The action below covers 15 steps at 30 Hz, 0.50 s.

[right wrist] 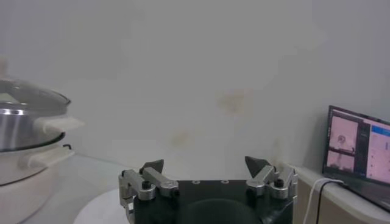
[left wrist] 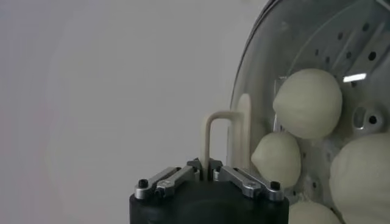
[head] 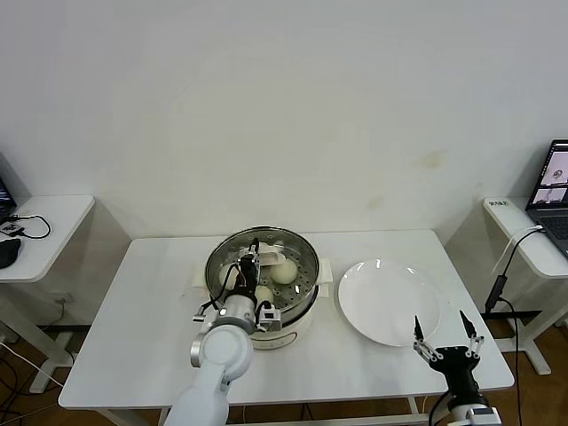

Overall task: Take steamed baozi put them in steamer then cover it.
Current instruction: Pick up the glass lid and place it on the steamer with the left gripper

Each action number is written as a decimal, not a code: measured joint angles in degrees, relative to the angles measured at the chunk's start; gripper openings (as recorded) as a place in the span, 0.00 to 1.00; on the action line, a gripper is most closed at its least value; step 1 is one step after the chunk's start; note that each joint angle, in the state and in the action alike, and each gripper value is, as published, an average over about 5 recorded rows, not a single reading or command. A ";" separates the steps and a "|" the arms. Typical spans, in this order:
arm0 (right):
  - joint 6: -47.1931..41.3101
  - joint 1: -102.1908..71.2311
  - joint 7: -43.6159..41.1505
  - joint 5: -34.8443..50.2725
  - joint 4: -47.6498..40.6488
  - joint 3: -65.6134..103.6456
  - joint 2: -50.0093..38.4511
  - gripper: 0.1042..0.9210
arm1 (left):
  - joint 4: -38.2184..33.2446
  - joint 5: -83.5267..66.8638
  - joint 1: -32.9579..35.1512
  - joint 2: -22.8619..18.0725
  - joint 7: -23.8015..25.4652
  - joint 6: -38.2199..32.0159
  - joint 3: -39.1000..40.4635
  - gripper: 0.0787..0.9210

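Note:
The steamer (head: 302, 312), a shiny steel pot on a white base, stands mid-table. Over it lies the cover (left wrist: 317, 42), a clear glass lid with a metal rim. My left gripper (head: 251, 266) is above the pot, shut on the cover's cream handle (left wrist: 210, 131). Through the glass I see steamed baozi (left wrist: 308, 102) on the perforated tray, with more beside it (left wrist: 277, 157). In the head view three baozi (head: 284, 271) show. My right gripper (head: 448, 342) waits open at the front right, holding nothing. The right wrist view shows the cover (right wrist: 24, 97) resting on the steamer (right wrist: 18, 131).
A bare white plate (head: 386, 302) lies right of the steamer, just beyond the right gripper (right wrist: 205, 164). A side table (head: 44, 222) with cables stands far left. Another on the right carries a laptop (head: 555, 191) and a hanging cable.

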 measured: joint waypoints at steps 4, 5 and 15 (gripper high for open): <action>0.06 -0.02 0.00 -0.09 -0.03 -0.05 0.03 0.88 | 0.13 0.08 0.01 -0.10 -0.03 -0.10 -0.01 0.08; 0.07 -0.03 -0.01 -0.09 -0.03 -0.06 0.03 0.88 | 0.18 0.13 0.07 -0.16 -0.07 -0.17 -0.01 0.08; 0.11 -0.05 -0.05 -0.13 -0.04 -0.15 0.01 0.88 | -0.01 0.88 0.71 -0.27 -0.33 -1.21 -0.08 0.27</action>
